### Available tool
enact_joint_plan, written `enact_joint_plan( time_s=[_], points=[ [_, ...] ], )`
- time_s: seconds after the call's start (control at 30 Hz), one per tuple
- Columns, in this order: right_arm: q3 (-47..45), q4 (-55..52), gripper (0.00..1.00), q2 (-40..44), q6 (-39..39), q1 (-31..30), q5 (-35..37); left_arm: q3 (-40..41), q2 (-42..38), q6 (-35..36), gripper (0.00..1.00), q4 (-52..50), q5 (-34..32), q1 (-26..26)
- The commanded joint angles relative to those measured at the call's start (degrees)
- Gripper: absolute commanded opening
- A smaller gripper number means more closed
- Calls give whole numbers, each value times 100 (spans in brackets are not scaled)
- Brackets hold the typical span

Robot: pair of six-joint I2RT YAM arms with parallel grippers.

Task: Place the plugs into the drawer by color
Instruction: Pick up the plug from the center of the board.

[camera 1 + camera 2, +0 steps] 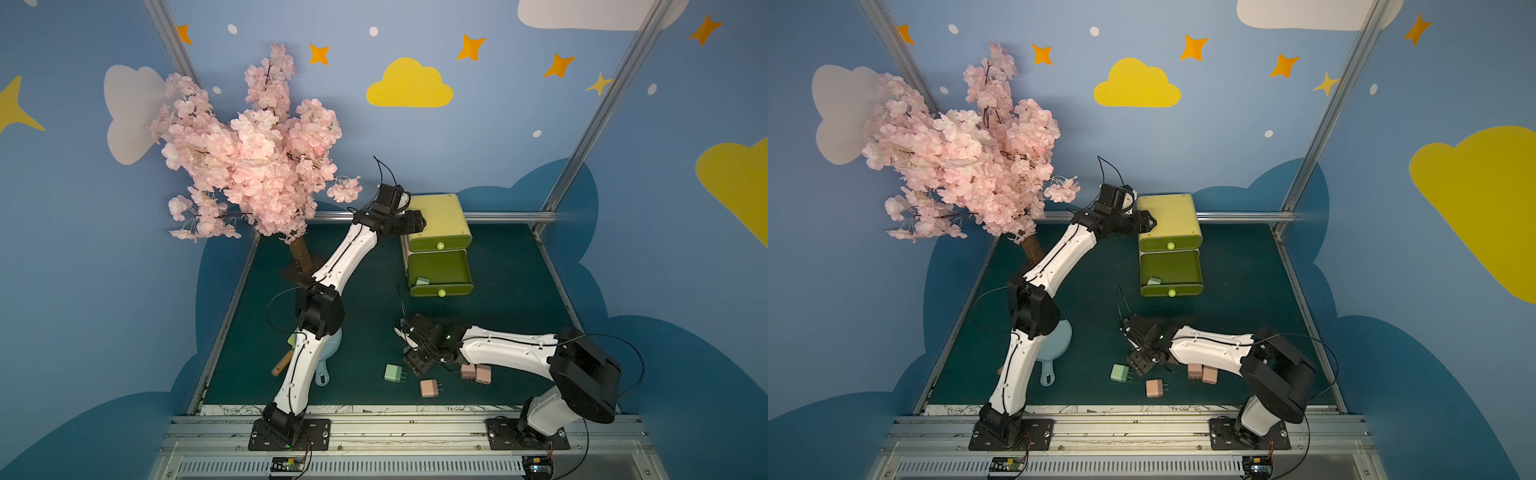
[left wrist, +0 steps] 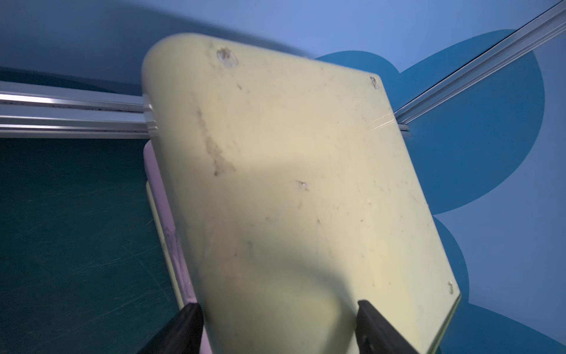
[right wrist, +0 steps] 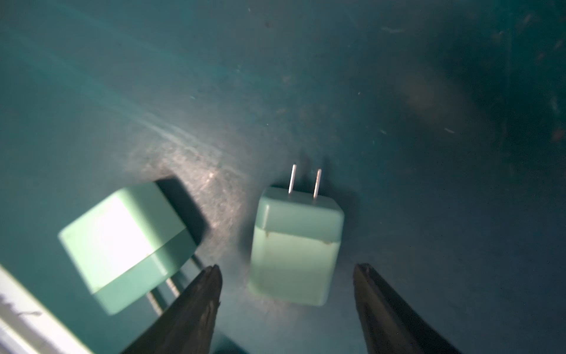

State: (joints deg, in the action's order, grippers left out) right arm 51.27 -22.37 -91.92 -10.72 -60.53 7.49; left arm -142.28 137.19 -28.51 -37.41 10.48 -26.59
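Note:
The yellow-green drawer (image 1: 440,212) (image 1: 1169,212) stands at the back of the mat. Its middle drawer is pulled out, with a mint plug (image 1: 422,281) (image 1: 1153,281) inside. My left gripper (image 1: 417,220) (image 1: 1148,220) (image 2: 278,303) is at the chest's top left corner, jaws apart over its scuffed top (image 2: 291,184). My right gripper (image 1: 409,357) (image 1: 1136,359) (image 3: 286,268) hangs open just above a mint plug (image 3: 295,245) lying on the mat, without touching it. A second mint plug (image 3: 128,245) (image 1: 392,372) (image 1: 1119,372) lies beside it. Three pink plugs (image 1: 430,387) (image 1: 467,370) (image 1: 483,373) lie near the right forearm.
A pink blossom tree (image 1: 257,158) stands at the back left. A light-blue paddle (image 1: 328,365) and a wooden handle (image 1: 282,362) lie under the left arm. Metal rails edge the green mat (image 1: 519,299).

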Motion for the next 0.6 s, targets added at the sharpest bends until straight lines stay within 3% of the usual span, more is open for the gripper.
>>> enact_joint_plan(
  time_s=[0.0,0.3,0.57],
  points=[
    [192,193,68,-205,-135,58,97,-46,167,96,80,-394,-72,-47],
    [350,144,43,-444,-376,68,196,-46,168,113,80,-407,-90,-60],
    [416,-918,37,1318,-906,327,832,-46,168,119,80,-390,-77,-71]
  ],
)
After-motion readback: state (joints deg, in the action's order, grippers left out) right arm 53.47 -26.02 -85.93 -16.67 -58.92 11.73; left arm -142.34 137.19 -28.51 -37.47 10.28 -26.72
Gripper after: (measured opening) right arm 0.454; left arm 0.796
